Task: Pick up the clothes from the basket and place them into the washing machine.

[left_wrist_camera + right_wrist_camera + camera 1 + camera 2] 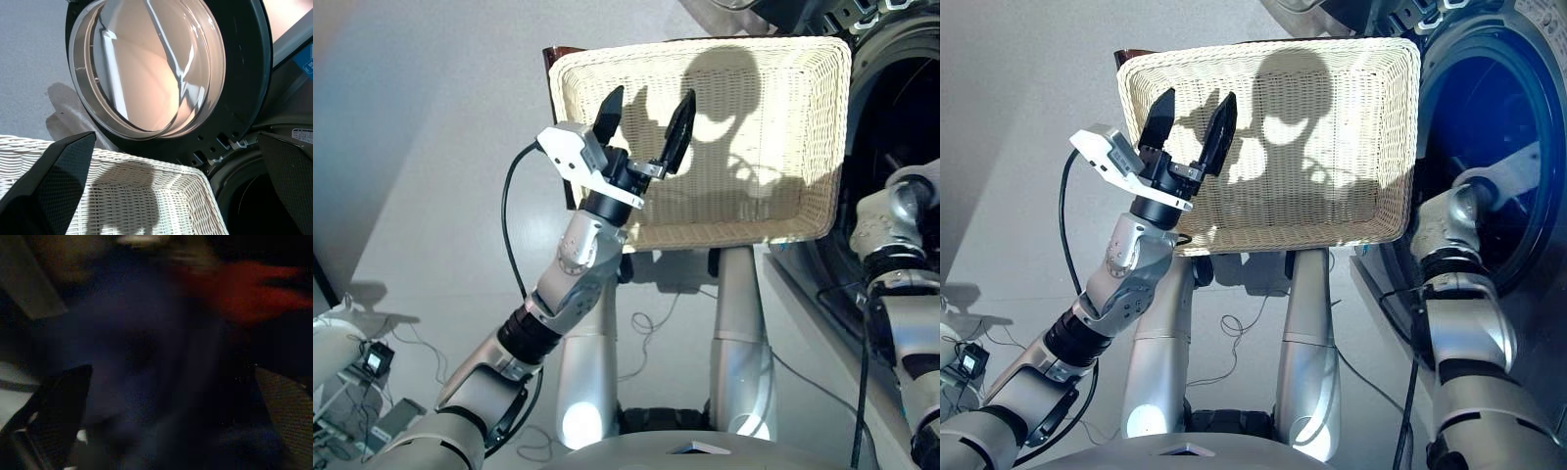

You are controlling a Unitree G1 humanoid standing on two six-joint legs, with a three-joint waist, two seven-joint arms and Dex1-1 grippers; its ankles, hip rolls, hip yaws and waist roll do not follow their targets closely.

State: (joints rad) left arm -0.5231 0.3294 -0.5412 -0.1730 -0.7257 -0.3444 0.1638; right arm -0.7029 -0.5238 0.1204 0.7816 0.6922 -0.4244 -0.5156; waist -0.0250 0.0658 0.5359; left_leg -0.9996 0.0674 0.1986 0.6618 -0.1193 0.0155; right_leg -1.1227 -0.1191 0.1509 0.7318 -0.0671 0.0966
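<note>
Basket status: cream-white woven basket (705, 137) holds no garments. Navy cloth (146, 372) and red cloth (249, 293) lie inside the dark front-loading washing machine (1489, 147). Left hand (644, 115) released, empty; right hand's grip cannot be told.

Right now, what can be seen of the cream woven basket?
The cream-white woven basket is a shallow rectangle with rounded corners and a low rim, wicker-like in look. Nothing lies in it; only shadows fall across its weave. It sits beside the washing machine, whose porthole stands open at the robot's right. The left gripper hangs over its left part with fingers spread, not touching it. A dark brown edge shows behind its far left corner.
</note>
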